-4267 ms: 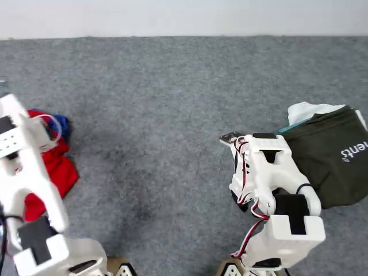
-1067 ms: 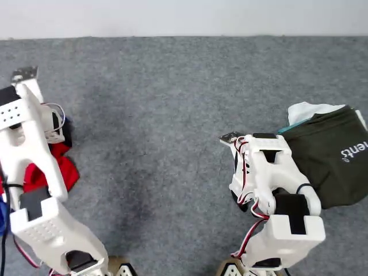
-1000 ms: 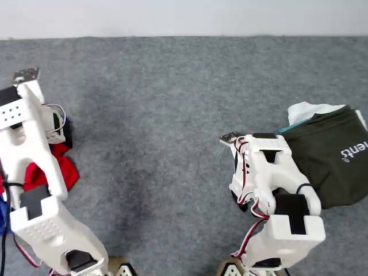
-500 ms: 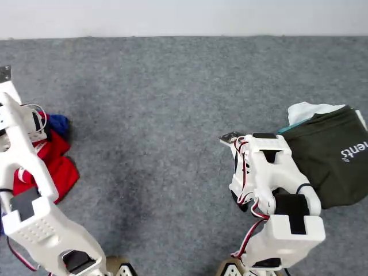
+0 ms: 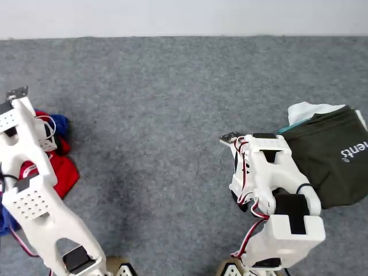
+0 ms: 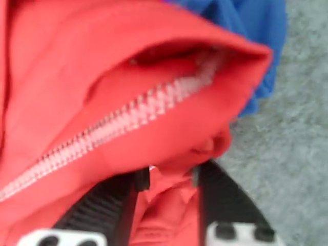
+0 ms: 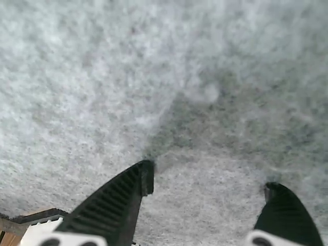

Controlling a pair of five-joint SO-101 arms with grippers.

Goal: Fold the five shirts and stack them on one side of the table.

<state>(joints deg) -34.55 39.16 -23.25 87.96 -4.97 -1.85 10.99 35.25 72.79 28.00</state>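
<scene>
left claw closing on red shirt at left edge of table, right claw open, idle: lift clear of blue shirt before spreading.

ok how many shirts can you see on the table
4. A red shirt and a blue shirt lie bunched at the left edge; a dark green shirt sits on a white shirt at the right. A teal sliver between those may be a fifth.
</scene>
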